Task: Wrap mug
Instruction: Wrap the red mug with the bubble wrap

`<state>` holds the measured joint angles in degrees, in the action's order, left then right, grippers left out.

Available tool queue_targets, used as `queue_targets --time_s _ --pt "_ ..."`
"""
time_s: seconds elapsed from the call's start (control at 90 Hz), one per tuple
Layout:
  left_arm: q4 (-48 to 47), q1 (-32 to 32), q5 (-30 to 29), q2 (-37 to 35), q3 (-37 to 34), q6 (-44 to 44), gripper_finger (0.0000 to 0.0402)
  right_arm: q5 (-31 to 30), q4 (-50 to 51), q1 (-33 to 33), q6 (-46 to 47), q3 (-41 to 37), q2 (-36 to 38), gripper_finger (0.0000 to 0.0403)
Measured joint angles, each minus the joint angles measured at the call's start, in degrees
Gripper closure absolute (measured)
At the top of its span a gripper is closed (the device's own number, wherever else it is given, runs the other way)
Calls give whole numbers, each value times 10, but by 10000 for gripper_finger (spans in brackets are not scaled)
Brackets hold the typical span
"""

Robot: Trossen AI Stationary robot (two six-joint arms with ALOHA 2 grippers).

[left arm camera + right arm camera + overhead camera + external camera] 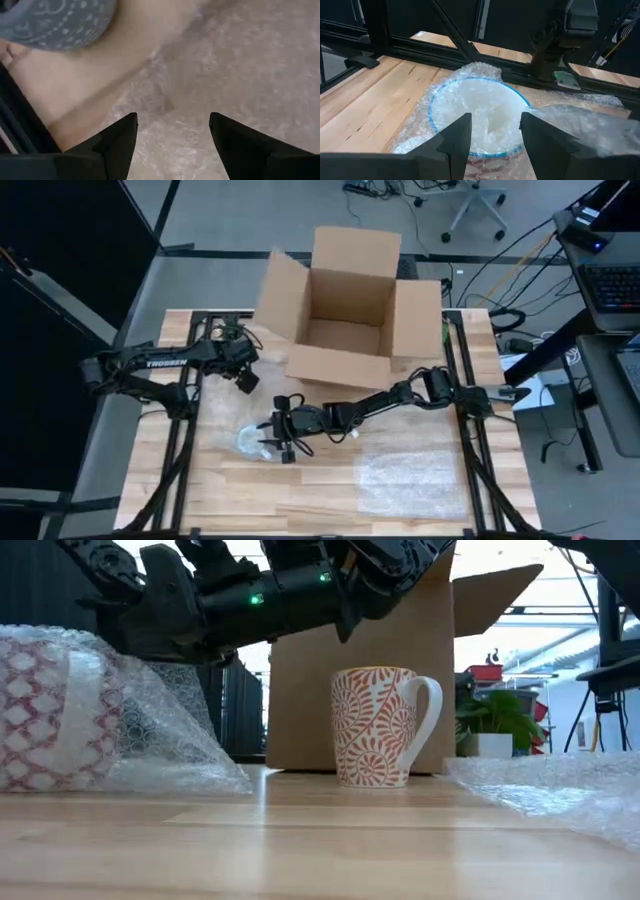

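the wrapped mug (250,442) stands upright on the table (330,500), swathed in bubble wrap (445,100). the right gripper (491,131) hovers right over its mouth, fingers parted and holding nothing. the left gripper (172,132) hangs near the back left, also spread wide and empty. a bare mug (385,725) stands by the box (345,305), and a spare sheet (415,480) lies well apart. the wrap looks loose to me; a careless nudge could tip the mug and undo it.
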<state>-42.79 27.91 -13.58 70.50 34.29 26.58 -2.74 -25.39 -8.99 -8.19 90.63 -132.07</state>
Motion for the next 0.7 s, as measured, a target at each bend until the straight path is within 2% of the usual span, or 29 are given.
queue_targets --time_s 0.211,0.311,0.444,0.7 --pt "39 18 9 0 -32 2 167 0 0 0 0 0 0 245" --pt "46 18 11 0 -44 2 185 0 0 0 0 0 0 245" --pt "66 18 23 0 -62 1 235 0 -1 0 0 0 0 245" --pt "79 18 33 0 -69 -3 356 0 -1 0 0 0 0 245"
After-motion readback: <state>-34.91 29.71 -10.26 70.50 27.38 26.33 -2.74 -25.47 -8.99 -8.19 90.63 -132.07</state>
